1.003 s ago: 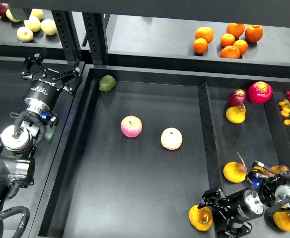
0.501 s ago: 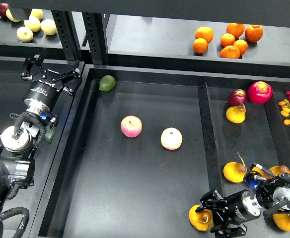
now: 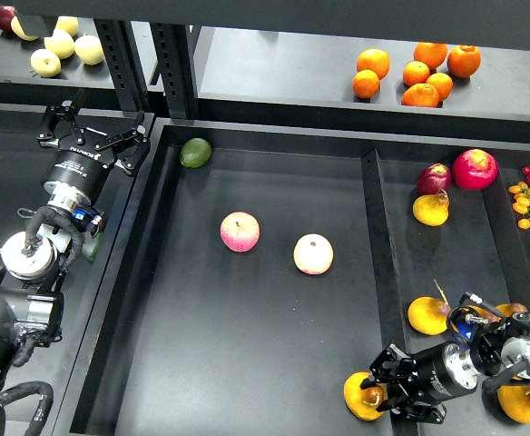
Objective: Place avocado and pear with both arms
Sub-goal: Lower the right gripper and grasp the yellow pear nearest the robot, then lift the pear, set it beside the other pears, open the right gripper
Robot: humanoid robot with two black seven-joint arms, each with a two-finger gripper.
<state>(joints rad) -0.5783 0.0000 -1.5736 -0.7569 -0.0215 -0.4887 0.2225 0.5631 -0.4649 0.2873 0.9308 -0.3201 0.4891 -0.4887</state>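
A yellow-orange pear (image 3: 361, 397) with a brown dimpled patch lies at the front, just left of the divider (image 3: 385, 263). My right gripper (image 3: 390, 389) is mostly closed against the pear's right side, one finger above it and one below. A dark green fruit (image 3: 92, 247), maybe the avocado, lies mostly hidden behind my left arm. A shorter, rounder green avocado (image 3: 195, 152) sits in the big tray's back left corner. My left gripper (image 3: 93, 130) is open and empty, left of the tray's wall.
Two pink-and-yellow apples (image 3: 240, 231) (image 3: 313, 253) lie mid-tray. The right compartment holds more yellow-orange fruits (image 3: 427, 315) (image 3: 431, 208) (image 3: 522, 403) and red fruits (image 3: 475, 168). Oranges (image 3: 417, 71) and pale apples (image 3: 62, 44) sit on the back shelf.
My right gripper has moved left, up against the front pear, its fingers now around the fruit's right side. The left arm has not moved.
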